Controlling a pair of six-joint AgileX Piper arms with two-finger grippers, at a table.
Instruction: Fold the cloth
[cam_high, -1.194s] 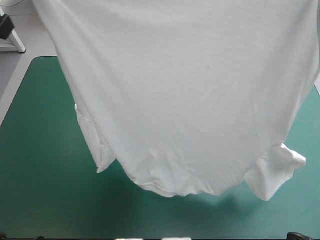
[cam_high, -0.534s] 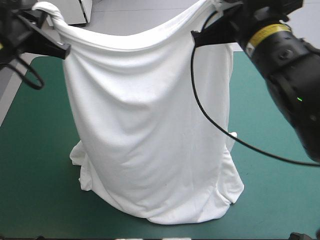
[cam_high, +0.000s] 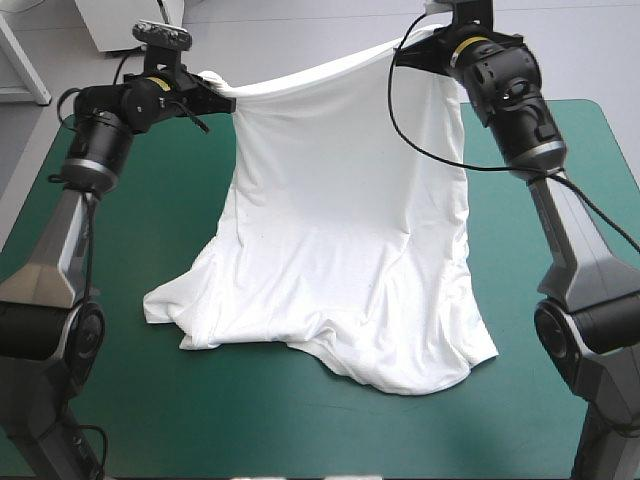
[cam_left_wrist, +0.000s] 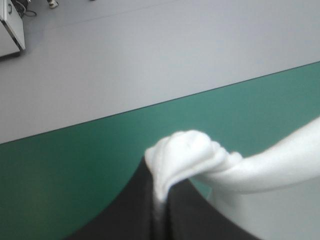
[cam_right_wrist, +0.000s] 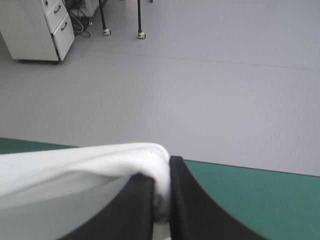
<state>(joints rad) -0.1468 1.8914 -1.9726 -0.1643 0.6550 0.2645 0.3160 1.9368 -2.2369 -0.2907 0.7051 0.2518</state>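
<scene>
High view: T-shirt, 2 top corners pinched in left gripper and right gripper, bottom rumpled

Your table, covered in teal-green, carries the T-shirt; its lower part lies bunched toward the table's near edge.

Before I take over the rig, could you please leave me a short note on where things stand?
Left gripper: shut on the T-shirt, with a bunched corner pinched between its fingers and held up.
Right gripper: shut on the opposite top corner, also raised.
T-shirt: hangs stretched between the two grippers, and its lower part lies rumpled on the teal-green cover.
Done: gripped at two corners and spread.
Left: lay it flat, then make every fold.
</scene>
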